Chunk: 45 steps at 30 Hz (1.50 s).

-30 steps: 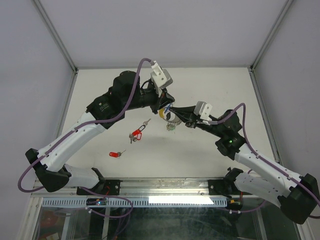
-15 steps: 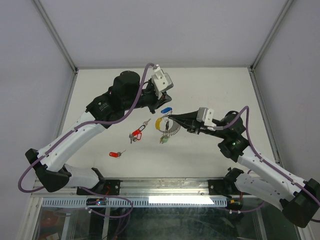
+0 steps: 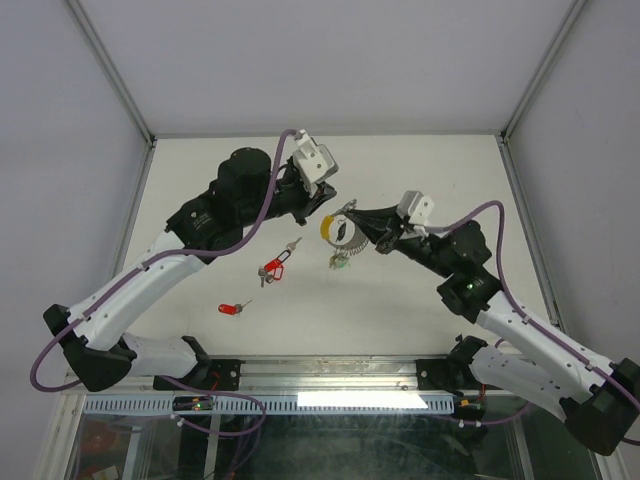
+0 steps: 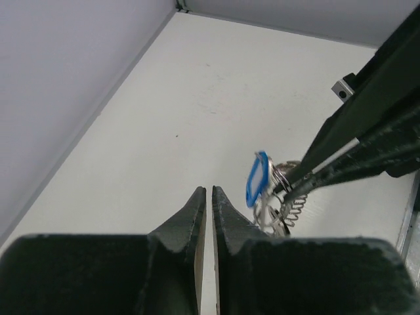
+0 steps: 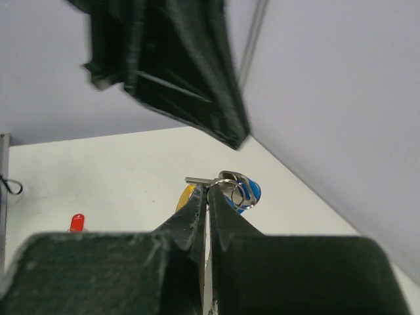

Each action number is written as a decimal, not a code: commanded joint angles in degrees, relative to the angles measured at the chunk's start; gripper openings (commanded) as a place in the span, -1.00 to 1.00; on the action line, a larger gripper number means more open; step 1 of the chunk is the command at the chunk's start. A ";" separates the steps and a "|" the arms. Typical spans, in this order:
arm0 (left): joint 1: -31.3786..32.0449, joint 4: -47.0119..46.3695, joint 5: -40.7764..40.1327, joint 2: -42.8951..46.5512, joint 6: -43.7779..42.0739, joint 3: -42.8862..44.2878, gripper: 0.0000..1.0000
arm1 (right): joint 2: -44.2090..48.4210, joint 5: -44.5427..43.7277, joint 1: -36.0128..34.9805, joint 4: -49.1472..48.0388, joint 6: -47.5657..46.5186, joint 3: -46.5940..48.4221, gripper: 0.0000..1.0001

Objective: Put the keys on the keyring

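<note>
My right gripper is shut on the thin silver keyring and holds it above the table. A blue-tagged key and a small wire coil with a curved yellow section hang from the ring. My left gripper is shut and empty, just left of the bunch; in its wrist view the blue tag hangs to the right of its fingertips. A pair of red-tagged keys and a single red-tagged key lie on the table.
The white table is walled on three sides by grey panels. A metal rail with the arm bases runs along the near edge. In the right wrist view the left gripper's dark body looms just above the ring.
My left gripper has let go of the bunch and drawn back to the left. My right gripper has carried the ring and what hangs from it slightly up and back.
</note>
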<state>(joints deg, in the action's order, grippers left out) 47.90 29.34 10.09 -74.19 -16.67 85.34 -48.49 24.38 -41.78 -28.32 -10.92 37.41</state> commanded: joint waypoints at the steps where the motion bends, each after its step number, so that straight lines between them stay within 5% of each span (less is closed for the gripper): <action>1: -0.61 -9.00 -5.58 5.69 3.19 -3.10 -0.83 | -1.06 -22.00 -0.10 10.17 9.19 8.29 -1.00; 4: -0.78 -8.92 -5.37 5.96 4.01 -3.89 -0.79 | -6.00 -30.89 1.90 21.93 14.33 11.18 -1.00; 8: -0.79 -8.16 -5.16 5.76 4.54 -4.13 -0.80 | -7.75 -7.66 4.32 18.33 18.07 10.14 -1.00; 10: -0.78 -8.09 -5.40 5.81 4.56 -4.32 -0.80 | -5.42 -5.03 3.38 12.44 18.14 8.56 -1.00; 12: -0.79 -8.03 -5.51 5.81 4.63 -4.39 -0.80 | -2.84 -6.93 4.01 10.20 18.17 6.88 -1.00; 14: -0.82 -8.07 -5.45 5.60 4.76 -4.43 -0.80 | -3.18 -24.05 7.67 15.46 19.87 8.27 -1.00; 15: -0.83 -8.08 -5.39 5.49 4.81 -4.40 -0.80 | -4.46 -24.52 10.39 19.61 21.41 9.72 -1.00; 19: -0.85 -8.03 -5.17 5.03 4.81 -4.13 -0.81 | -8.38 -9.67 15.71 25.34 25.21 10.50 -1.00; 23: -0.82 -8.18 -4.05 5.43 4.26 -4.70 -0.84 | -5.93 -1.87 15.68 14.15 28.76 5.39 -1.00; 32: -0.82 -19.27 -0.50 10.56 3.46 -14.89 -0.81 | -1.62 -1.26 15.67 -1.60 29.60 1.21 -1.00; 40: -0.86 -26.03 3.69 14.97 1.60 -18.81 -0.81 | 2.56 10.53 15.67 -22.07 15.40 -8.83 -1.00; 45: -0.84 -27.49 7.34 17.45 0.63 -20.01 -0.76 | 4.07 14.36 15.66 -24.35 8.42 -9.35 -0.99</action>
<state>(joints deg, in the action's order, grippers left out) 47.51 7.64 12.75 -59.57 -14.41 65.98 -46.74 34.50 -26.09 -42.37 5.85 27.03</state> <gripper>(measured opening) 0.108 0.007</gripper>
